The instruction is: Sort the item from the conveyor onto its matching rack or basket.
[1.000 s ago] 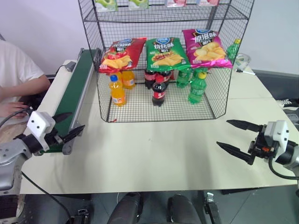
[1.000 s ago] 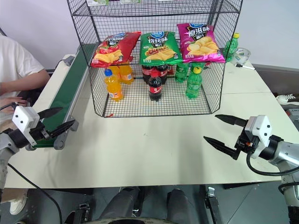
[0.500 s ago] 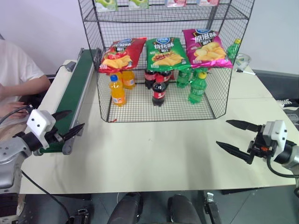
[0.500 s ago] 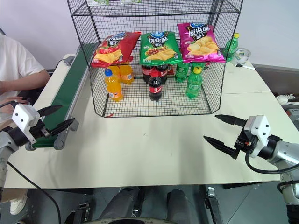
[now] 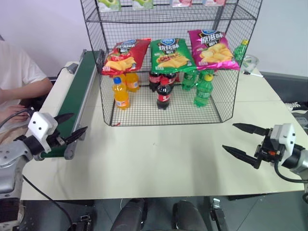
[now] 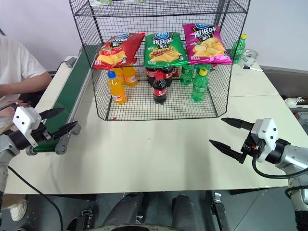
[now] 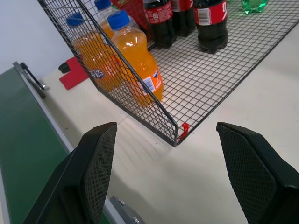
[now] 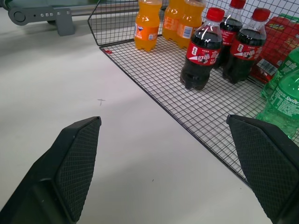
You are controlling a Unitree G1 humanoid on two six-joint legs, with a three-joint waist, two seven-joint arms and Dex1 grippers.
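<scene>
Red chip bag point(image 5: 124, 56) lies on the middle tier of the black wire rack point(image 5: 169, 62), leftmost, touching the green bag point(image 5: 170, 55); pink bag point(image 5: 211, 49) beyond that. Orange, cola and green bottles on the tier below. Conveyor point(image 5: 74, 96) runs along the rack's left side. Left hand point(image 5: 70, 129) fingers partly apart, nothing held, by the conveyor's near end. Right hand point(image 5: 244, 141) fingers apart, nothing held, over bare tabletop point(image 5: 163, 154).
</scene>
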